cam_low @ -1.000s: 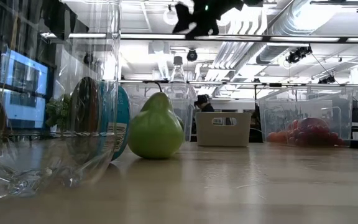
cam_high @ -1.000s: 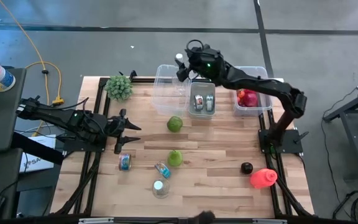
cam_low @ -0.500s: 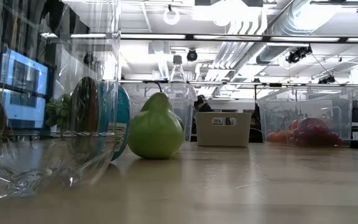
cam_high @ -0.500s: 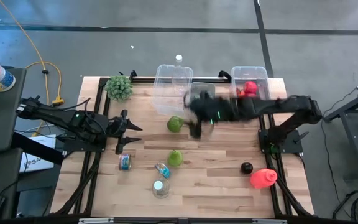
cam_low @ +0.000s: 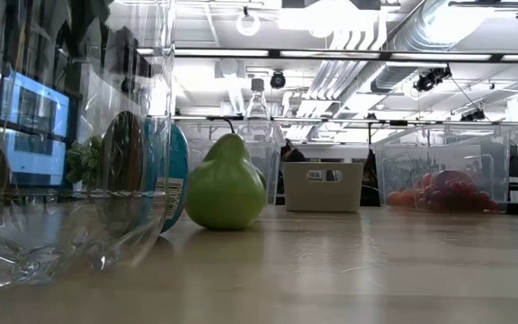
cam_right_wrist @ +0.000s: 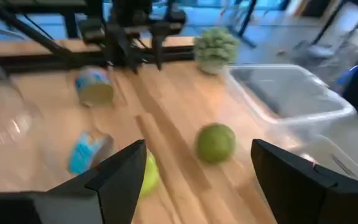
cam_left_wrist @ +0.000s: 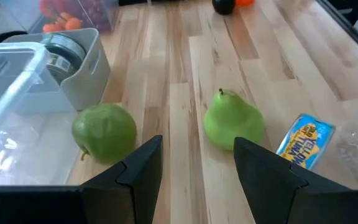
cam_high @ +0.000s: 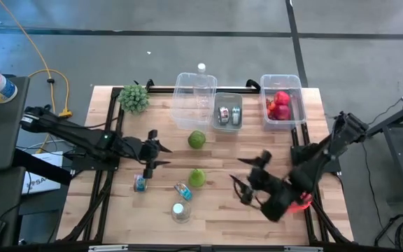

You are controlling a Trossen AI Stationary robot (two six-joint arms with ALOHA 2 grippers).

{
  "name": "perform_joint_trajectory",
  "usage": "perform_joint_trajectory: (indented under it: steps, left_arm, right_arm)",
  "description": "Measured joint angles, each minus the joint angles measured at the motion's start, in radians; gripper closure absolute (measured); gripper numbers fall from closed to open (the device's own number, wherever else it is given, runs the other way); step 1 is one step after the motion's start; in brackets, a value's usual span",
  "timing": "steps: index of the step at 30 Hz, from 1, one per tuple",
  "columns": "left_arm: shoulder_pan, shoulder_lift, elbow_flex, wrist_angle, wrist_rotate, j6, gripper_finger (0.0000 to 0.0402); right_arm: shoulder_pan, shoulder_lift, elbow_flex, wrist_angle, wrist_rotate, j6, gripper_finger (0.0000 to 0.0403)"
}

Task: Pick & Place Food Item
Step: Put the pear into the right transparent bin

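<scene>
Nothing is picked yet, I'd say: the right gripper (cam_high: 247, 183) hangs high over the table's near right with fingers spread wide and empty, and the left gripper (cam_high: 161, 153) is open and empty too. One pear (cam_high: 197, 178) and one apple (cam_high: 197, 139) lie loose mid-table; three bins stand at the back

You are looking at a robotics lab: a wooden counter (cam_high: 215, 199) bolted into a black metal frame (cam_high: 306, 164) stands on bare concrete floor (cam_high: 117, 56), while exposed ceiling ducts (cam_low: 439, 27), strip lights (cam_low: 349, 54) and wall screens (cam_low: 39, 108) fill the open hall beyond.
</scene>
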Motion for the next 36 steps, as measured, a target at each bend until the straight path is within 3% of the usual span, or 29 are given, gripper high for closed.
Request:
perform_joint_trajectory:
  steps: [2, 5, 9, 12, 19, 25, 32, 36]
  left_arm:
    - [0.0, 0.029, 0.0, 0.029, 0.0, 0.007, 0.0213]
    - [0.01, 0.054, 0.0, 0.075, -0.004, -0.009, 0.0213]
    - [0.028, 0.055, 0.0, 0.084, -0.005, -0.034, 0.0213]
    - [0.035, 0.054, 0.0, 0.084, -0.005, -0.035, 0.0213]
    - [0.067, 0.07, 0.0, 0.086, -0.002, 0.055, 0.0213]
    - [0.114, 0.156, -0.012, 0.138, 0.008, 0.071, 0.0213]
    - [0.191, 0.284, -0.034, 0.324, 0.279, 0.147, 0.0213]
    - [0.236, 0.324, -0.034, 0.346, 0.309, 0.137, 0.0213]
  right_arm:
    - [0.047, 0.005, -0.075, -0.045, 0.121, 0.094, 0.0123]
    - [0.08, 0.004, -0.176, -0.107, 0.206, 0.289, 0.0123]
    - [0.077, 0.004, -0.273, -0.202, 0.139, 0.61, 0.0123]
    - [0.054, 0.003, -0.327, -0.202, 0.07, 0.729, 0.0123]
    - [0.0, 0.004, -0.435, -0.129, 0.025, 0.793, 0.0123]
    - [-0.052, 0.004, -0.5, 0.007, 0.003, 0.749, 0.0123]
    - [-0.08, 0.004, -0.546, 0.121, -0.027, 0.679, 0.0123]
    - [-0.081, 0.004, -0.555, 0.12, -0.025, 0.678, 0.0123]
